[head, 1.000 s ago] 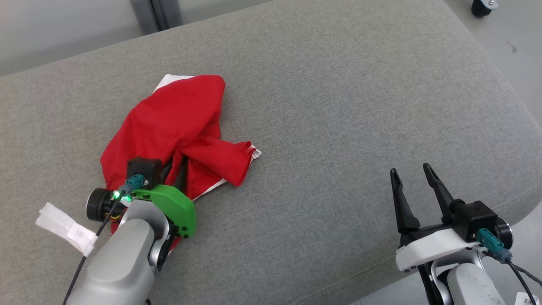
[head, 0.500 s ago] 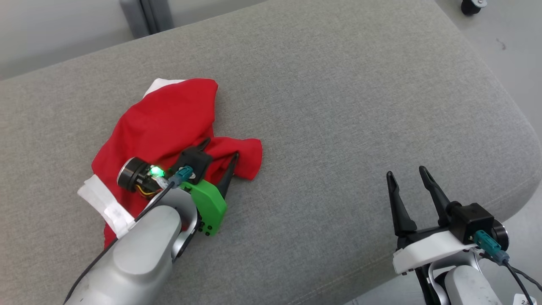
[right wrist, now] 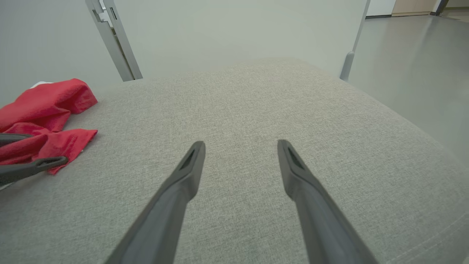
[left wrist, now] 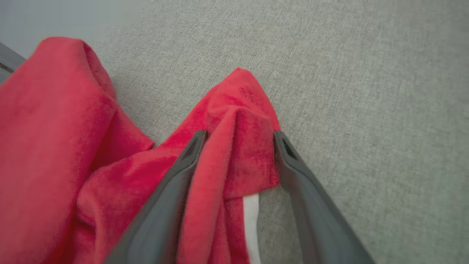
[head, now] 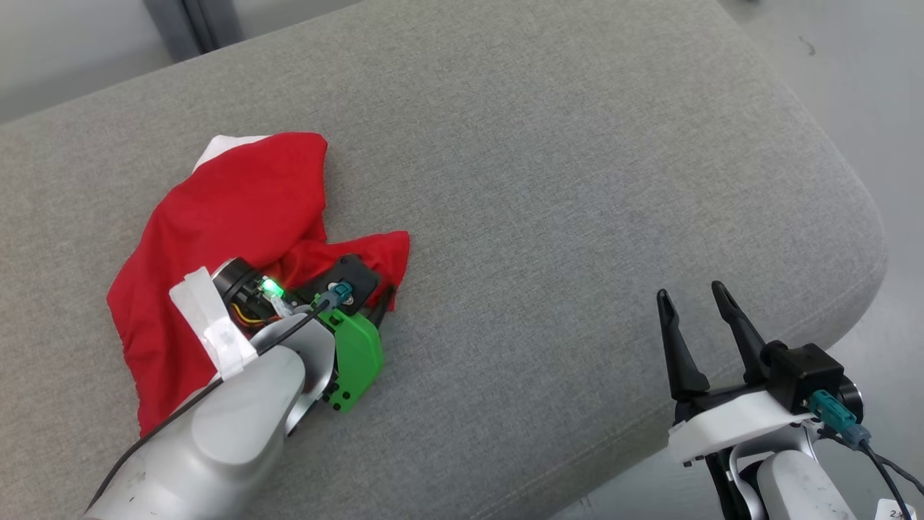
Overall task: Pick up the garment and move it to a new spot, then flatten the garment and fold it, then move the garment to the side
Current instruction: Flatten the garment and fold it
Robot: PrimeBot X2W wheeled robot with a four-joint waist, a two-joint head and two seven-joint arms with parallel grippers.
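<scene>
You're early on, the garment (head: 231,202) crumpled: your left gripper (left wrist: 240,134) straddles a fold, jaws spread, apparently not pinching; close on it before pulling. Your right gripper (head: 689,290) stands open

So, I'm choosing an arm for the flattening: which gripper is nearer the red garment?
Left. The left gripper straddles a bunched corner of the red garment, jaws open. The right gripper hangs well off to its right over bare grey cushion, touching no cloth.
</scene>
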